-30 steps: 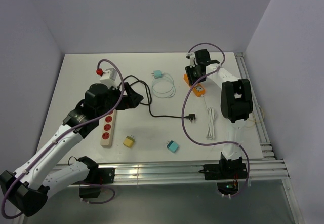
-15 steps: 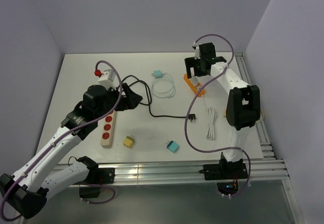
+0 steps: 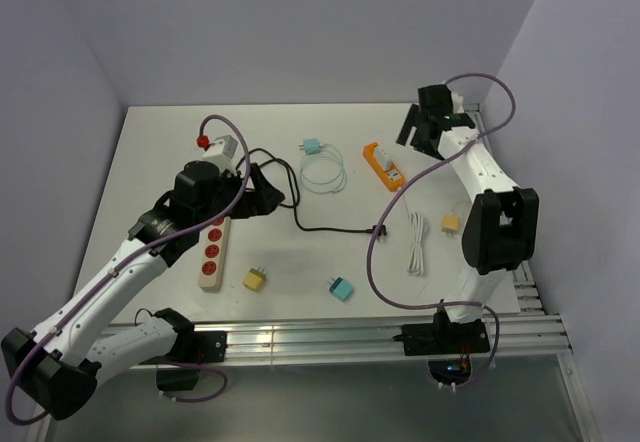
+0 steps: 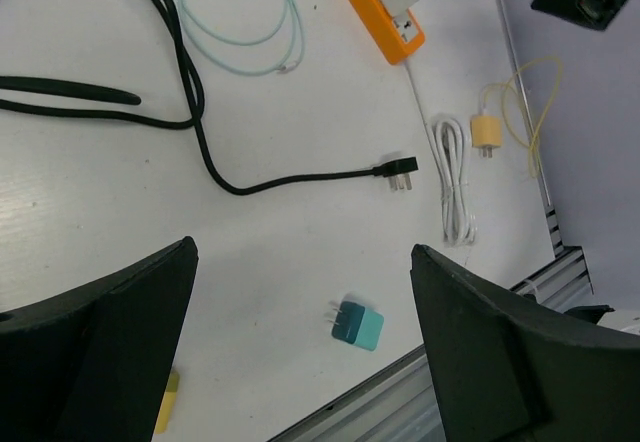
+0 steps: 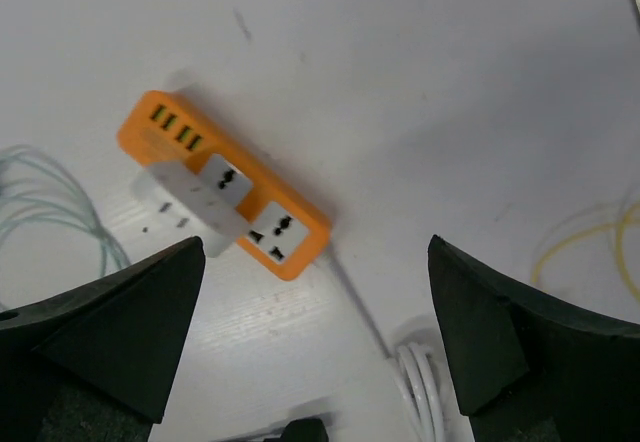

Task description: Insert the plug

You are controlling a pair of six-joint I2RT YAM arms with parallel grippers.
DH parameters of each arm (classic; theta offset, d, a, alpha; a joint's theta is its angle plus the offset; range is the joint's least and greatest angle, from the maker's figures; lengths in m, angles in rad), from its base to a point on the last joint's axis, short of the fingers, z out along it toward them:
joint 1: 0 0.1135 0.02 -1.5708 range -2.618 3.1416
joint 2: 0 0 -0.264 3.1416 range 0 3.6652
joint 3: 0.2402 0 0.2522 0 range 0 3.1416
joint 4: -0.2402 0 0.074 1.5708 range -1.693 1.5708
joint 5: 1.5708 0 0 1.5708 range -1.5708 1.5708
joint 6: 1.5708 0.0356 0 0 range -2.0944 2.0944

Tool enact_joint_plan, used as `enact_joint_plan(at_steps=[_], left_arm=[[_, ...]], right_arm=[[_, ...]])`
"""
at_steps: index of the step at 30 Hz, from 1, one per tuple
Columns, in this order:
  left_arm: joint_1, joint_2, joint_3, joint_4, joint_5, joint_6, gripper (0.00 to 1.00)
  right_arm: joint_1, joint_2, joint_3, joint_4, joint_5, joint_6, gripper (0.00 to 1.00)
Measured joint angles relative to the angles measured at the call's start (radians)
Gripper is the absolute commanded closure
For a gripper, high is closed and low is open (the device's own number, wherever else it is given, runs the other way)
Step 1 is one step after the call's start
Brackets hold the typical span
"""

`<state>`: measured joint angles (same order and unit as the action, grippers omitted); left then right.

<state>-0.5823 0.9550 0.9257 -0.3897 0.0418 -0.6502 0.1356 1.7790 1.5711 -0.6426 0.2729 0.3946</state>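
White bench [image 3: 160,132] between pale walls. Toward its far right, white plug [image 5: 190,197] seated in orange power strip [image 5: 290,232]; prongs hidden, depth of seating unclear. Raised above and just beyond, right hand [image 5: 315,292], jaws spread wide, holding nothing. Farther left, left hand [image 4: 300,312] hovering over black cord [image 4: 290,177], likewise wide open, empty.

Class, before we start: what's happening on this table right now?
It's a plugging-in job. A white plug sits in the orange power strip; the right gripper hangs open beside it, holding nothing. The left gripper, also open and empty, hovers over a black cable whose plug lies loose on the table.
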Motion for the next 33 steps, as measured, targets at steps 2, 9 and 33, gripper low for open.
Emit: enact_joint_plan(at_steps=[2, 9, 33], left_arm=[[0.0, 0.042, 0.027, -0.021, 0.011, 0.001, 0.08], [0.0, 0.037, 0.011, -0.045, 0.086, 0.003, 0.07], [-0.154, -0.07, 0.011, -0.079, 0.067, 0.06, 0.06]], right_arm=[[-0.059, -0.041, -0.086, -0.004, -0.011, 0.062, 0.02], [-0.238, -0.232, -0.333, -0.053, -0.05, 0.159, 0.09], [-0.243, -0.273, -0.54, -0.027, -0.023, 0.105, 0.11]])
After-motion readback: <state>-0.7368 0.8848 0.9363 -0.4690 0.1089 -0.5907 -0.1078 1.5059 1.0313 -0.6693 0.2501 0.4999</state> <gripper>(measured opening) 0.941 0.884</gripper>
